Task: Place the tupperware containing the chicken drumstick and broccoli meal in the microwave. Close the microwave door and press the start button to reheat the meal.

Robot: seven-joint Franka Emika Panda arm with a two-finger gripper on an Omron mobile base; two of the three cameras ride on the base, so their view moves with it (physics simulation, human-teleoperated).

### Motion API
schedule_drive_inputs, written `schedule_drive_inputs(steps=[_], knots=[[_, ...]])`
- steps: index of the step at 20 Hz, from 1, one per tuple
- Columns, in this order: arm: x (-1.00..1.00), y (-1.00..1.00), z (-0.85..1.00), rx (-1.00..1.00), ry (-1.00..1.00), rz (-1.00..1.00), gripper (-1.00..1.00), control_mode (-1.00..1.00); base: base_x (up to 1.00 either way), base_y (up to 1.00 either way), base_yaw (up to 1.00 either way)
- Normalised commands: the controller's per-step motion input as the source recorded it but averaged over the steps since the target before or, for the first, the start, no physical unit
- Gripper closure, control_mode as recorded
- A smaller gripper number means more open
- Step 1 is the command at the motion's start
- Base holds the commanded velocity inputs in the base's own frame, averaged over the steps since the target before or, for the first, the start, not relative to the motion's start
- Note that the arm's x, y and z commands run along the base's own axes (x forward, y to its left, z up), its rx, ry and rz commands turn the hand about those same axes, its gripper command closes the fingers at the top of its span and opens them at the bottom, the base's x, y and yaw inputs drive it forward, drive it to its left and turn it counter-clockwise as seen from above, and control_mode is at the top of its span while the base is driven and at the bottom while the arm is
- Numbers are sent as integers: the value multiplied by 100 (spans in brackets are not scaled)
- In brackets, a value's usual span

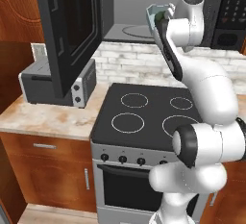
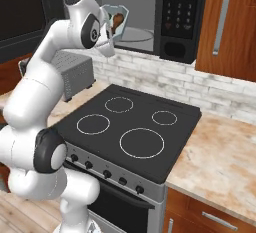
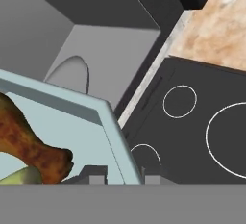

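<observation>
Right base view shows the stove (image 2: 132,132), a black glass cooktop with four white ring marks, and all other places are given relative to it. Above the stove hangs the microwave (image 2: 170,14), black, with its keypad panel at the right side and its grey cavity open, a round turntable (image 2: 132,34) lying on the floor of the cavity. The microwave door (image 1: 69,31) stands swung out to the left of the stove, above the counter. Behind the stove runs a wall of pale grey brick (image 2: 200,84). To the right of the stove lies a beige marble counter (image 2: 225,162) with wooden cabinets (image 2: 225,22) above it; to the left of the stove the same counter carries a small grey toaster oven (image 1: 50,81) with knobs. Below the cooktop there is a row of dark knobs (image 1: 122,159) and an oven door. High above the back edge of the stove, just in front of the open cavity, the gripper (image 3: 125,175) pinches the rim of the tupperware (image 3: 81,107), which is tilted. Inside the tub lies the chicken drumstick (image 3: 29,143), and the broccoli (image 3: 21,176) shows as a pale green piece just beside it.
</observation>
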Motion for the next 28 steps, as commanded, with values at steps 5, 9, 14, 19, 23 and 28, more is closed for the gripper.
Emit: schedule_drive_inputs(steps=[5, 9, 14, 19, 23, 28], knots=[[59, -1, -9, 0, 6, 0, 100, -100, 0, 0, 0], [59, -4, 0, 0, 4, 0, 100, -100, 0, 0, 0], [56, -7, 0, 0, 1, 0, 100, -100, 0, 0, 0], [55, -5, 0, 0, 1, 0, 100, -100, 0, 0, 0], [53, -5, 0, 0, 1, 0, 100, -100, 0, 0, 0], [46, -1, -1, 0, 4, 0, 100, -100, 0, 0, 0]])
